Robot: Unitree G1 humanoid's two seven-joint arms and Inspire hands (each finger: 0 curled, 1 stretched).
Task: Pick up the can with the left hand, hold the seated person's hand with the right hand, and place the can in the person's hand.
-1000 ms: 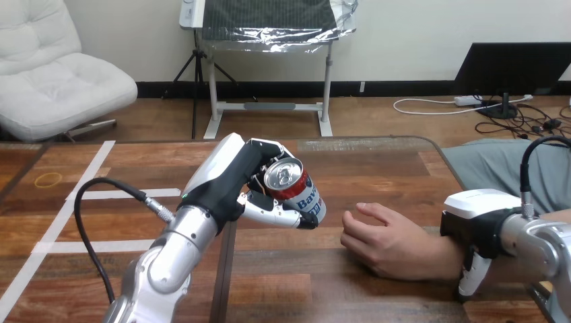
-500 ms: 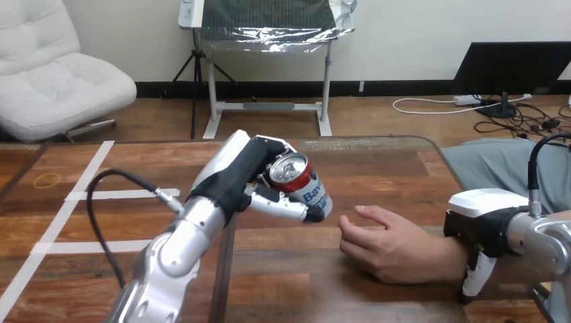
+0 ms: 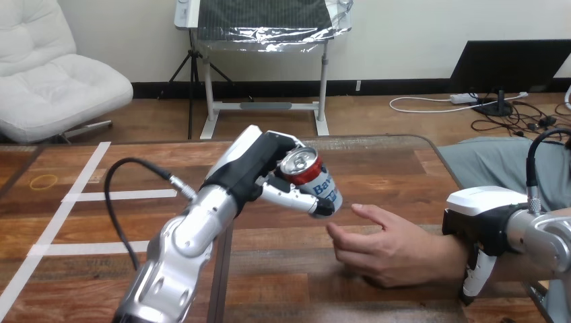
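Note:
A red, white and blue can point(image 3: 315, 180) hangs tilted above the table, its silver top facing me. My left hand point(image 3: 259, 165) is shut on it, fingers wrapped under and round its side. Just right of the can and lower lies the person's hand point(image 3: 384, 247), resting on the wooden table point(image 3: 283, 282) with its fingers loosely curled and the index finger stretched toward the can. A small gap separates can and fingertip. My right hand point(image 3: 482, 222) sits over the person's wrist at the right edge; its grip on the wrist is hidden.
A yellow ring point(image 3: 44, 180) lies at the table's far left beside white tape lines point(image 3: 121, 195). The person's forearm runs off the right side. The table's far edge lies just behind the can.
My left hand has carried the can to the right and slightly forward, closing on the person's hand. The person's fingers have lifted and spread a little. My right hand has stayed at the wrist.

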